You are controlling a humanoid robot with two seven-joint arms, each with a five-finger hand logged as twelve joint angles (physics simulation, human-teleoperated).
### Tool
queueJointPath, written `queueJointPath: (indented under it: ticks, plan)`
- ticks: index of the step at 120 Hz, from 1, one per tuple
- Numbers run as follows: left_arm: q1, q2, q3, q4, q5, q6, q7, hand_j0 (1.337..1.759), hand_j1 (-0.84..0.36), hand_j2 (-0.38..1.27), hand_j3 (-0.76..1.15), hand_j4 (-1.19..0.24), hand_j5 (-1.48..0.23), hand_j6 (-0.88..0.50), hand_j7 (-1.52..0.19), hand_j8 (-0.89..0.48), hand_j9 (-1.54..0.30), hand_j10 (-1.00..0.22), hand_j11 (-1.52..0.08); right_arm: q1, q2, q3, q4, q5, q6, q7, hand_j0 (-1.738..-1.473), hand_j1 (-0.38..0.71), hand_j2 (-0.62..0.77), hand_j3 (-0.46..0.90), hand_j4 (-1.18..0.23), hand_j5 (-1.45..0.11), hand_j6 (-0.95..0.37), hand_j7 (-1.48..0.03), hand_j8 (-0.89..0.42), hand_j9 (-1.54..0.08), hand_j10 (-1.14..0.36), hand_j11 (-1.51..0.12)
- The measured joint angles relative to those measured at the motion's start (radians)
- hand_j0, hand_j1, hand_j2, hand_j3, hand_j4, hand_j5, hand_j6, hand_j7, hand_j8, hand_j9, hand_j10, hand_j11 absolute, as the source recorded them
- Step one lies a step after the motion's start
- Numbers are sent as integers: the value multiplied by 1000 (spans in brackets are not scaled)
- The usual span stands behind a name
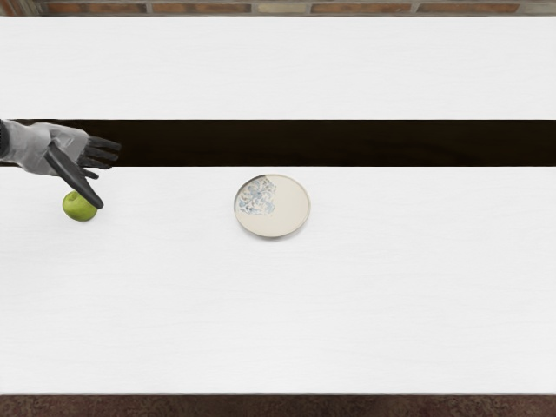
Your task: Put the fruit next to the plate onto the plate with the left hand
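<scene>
A small green apple (78,208) lies on the white table, far to the left of the plate. The cream plate (282,213), with a blue pattern on its left part, sits near the table's middle and holds nothing. My left hand (85,164) comes in from the left edge and hovers just above and behind the apple. Its dark fingers are spread, with the thumb reaching down over the apple's top edge. The hand holds nothing.
A dark gap (330,142) runs across the view behind the plate, separating the near table from a second white surface (278,69) at the back. White tabletop lies between the apple and the plate.
</scene>
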Motion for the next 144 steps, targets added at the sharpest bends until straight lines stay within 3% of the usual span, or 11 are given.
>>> queueJointPath:
  ticks: [21, 37, 46, 77, 114, 144]
  plan:
    - [-84, -83, 151, -167, 70, 425, -3, 1658, 332, 3, 0, -15, -18, -15, -18, -15, -18, -15, -18, 0, 0, 0, 0, 0, 0, 0, -1658, -349, 0, 0, 0, 0, 0, 0, 0, 0, 0, 0]
    - [-117, -211, 273, -235, 84, 582, -3, 1658, 331, 3, 0, -16, -20, -17, -20, -16, -20, -16, -20, 0, 0, 0, 0, 0, 0, 0, -1658, -349, 0, 0, 0, 0, 0, 0, 0, 0, 0, 0]
    - [-119, -221, 326, -255, 87, 649, -2, 1658, 330, 3, 0, -17, -21, -17, -21, -17, -21, -17, -21, 0, 0, 0, 0, 0, 0, 0, -1658, -349, 0, 0, 0, 0, -1, 0, 0, 0, 0, 0]
    - [-128, -211, 374, -280, 91, 718, -2, 1658, 283, 11, 0, -56, -72, -56, -72, -56, -72, -56, -72, 0, 0, 0, 0, 0, 0, 0, -1658, -349, 0, 0, 0, 0, 0, 0, 0, 0, 0, 0]
    - [-124, -222, 395, -292, 95, 733, 7, 1658, 47, 51, 0, -253, -328, -253, -328, -253, -328, -253, -328, 0, 0, 0, 0, 0, 0, 0, -1658, -349, 0, 0, 0, 0, 0, 0, 0, 0, 0, 0]
    - [-96, -220, 390, -278, 109, 757, 10, 1658, -36, 65, 0, -322, -418, -322, -418, -327, -414, -322, -418, 0, 0, 0, 0, 0, 0, 0, -1658, -349, 0, 0, 0, 0, 0, 0, 0, 0, 0, 0]
